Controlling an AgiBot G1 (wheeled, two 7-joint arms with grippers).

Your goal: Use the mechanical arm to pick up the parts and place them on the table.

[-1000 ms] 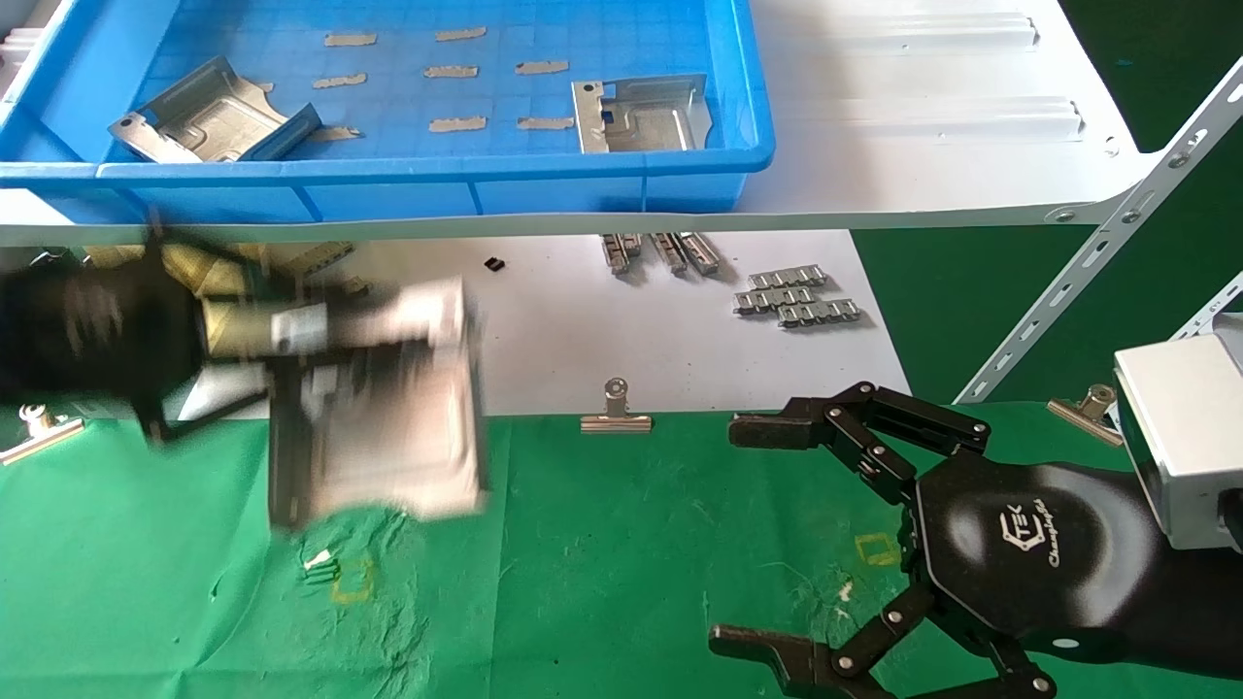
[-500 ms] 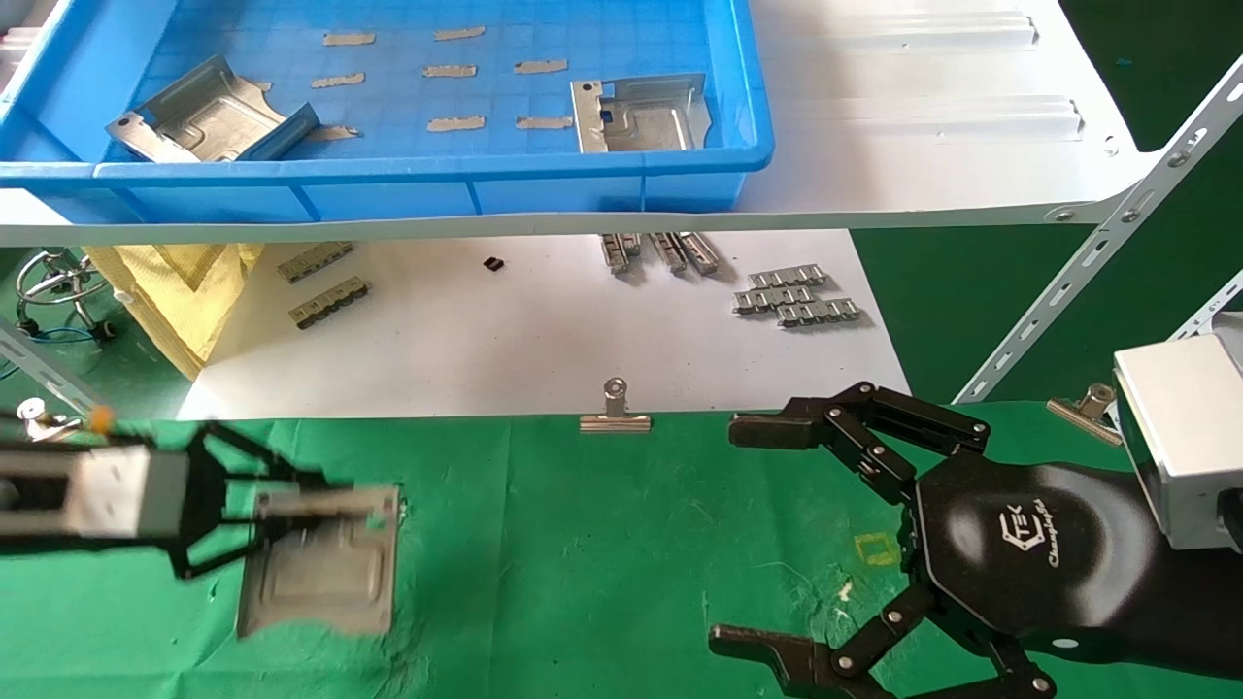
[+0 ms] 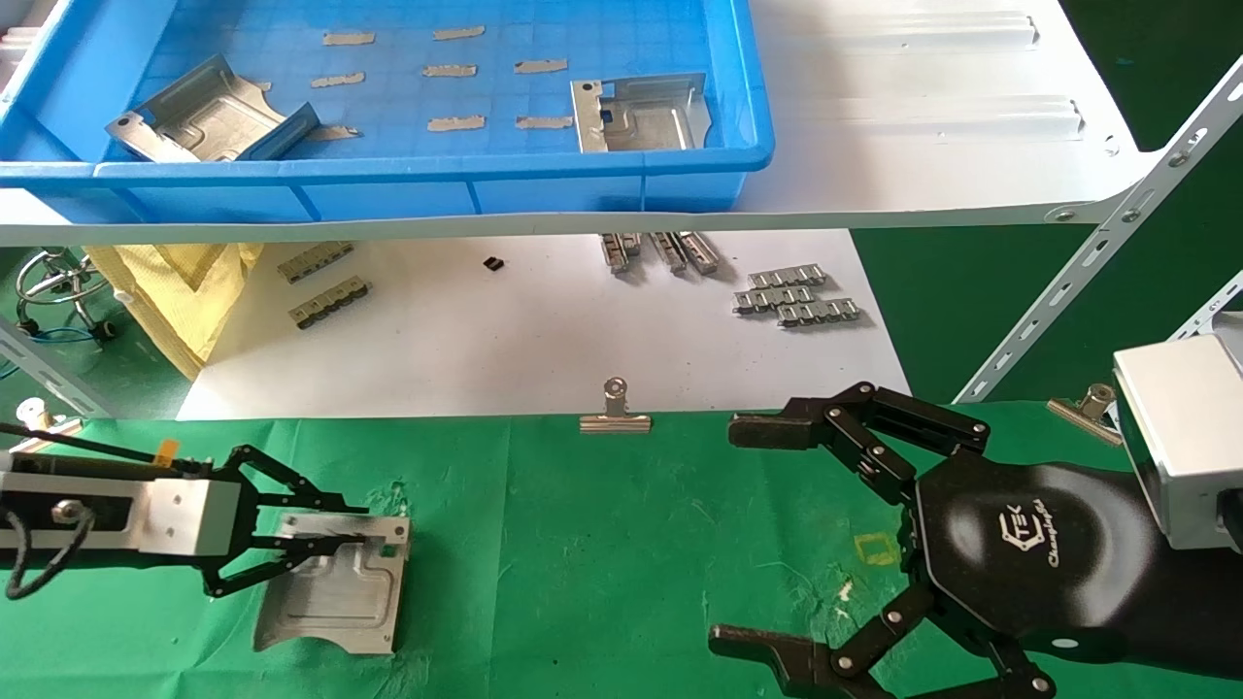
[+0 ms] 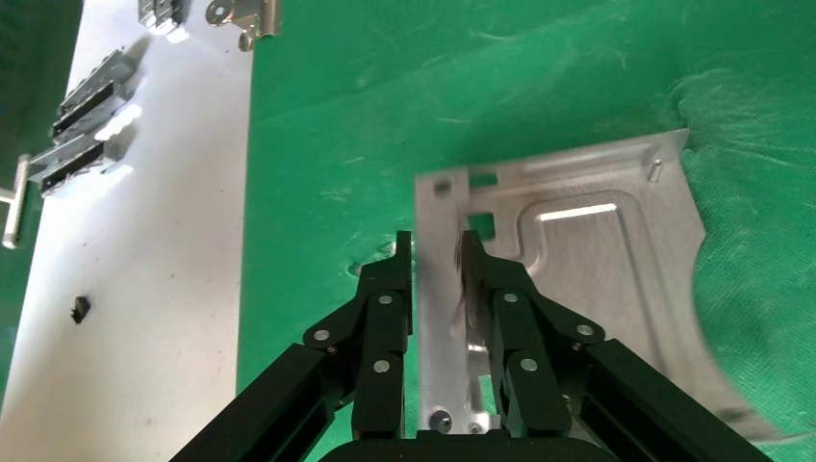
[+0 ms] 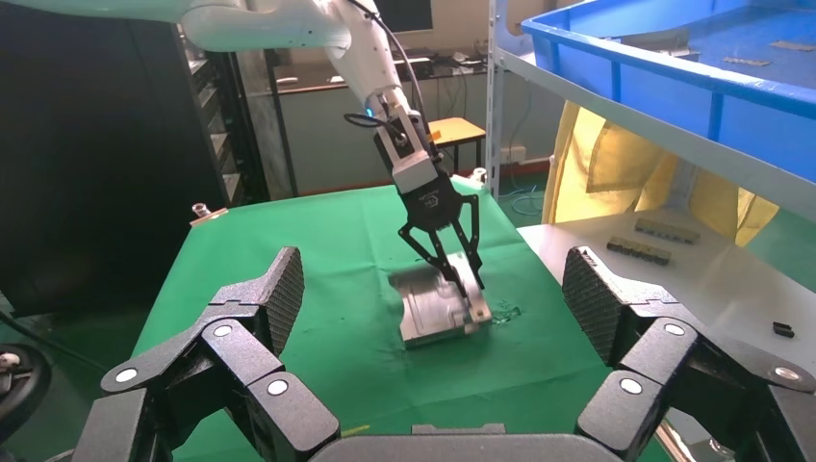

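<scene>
The left gripper (image 3: pixel 325 544) pinches one part's (image 3: pixel 335 597) flange, the part down on the table (image 3: pixel 621 544). Two more parts (image 3: pixel 641 115) wait in the blue tray (image 3: pixel 427 175). Beside it, the right gripper (image 3: pixel 777 534) hangs wide, empty.

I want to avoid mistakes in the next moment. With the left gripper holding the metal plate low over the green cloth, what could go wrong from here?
1. The left gripper pinches only the bent edge of the plate, so the plate may tip or slide on release.
2. The green cloth is wrinkled beneath it; the plate may settle unevenly.
3. The fingers could catch the flange when lifting away.
</scene>
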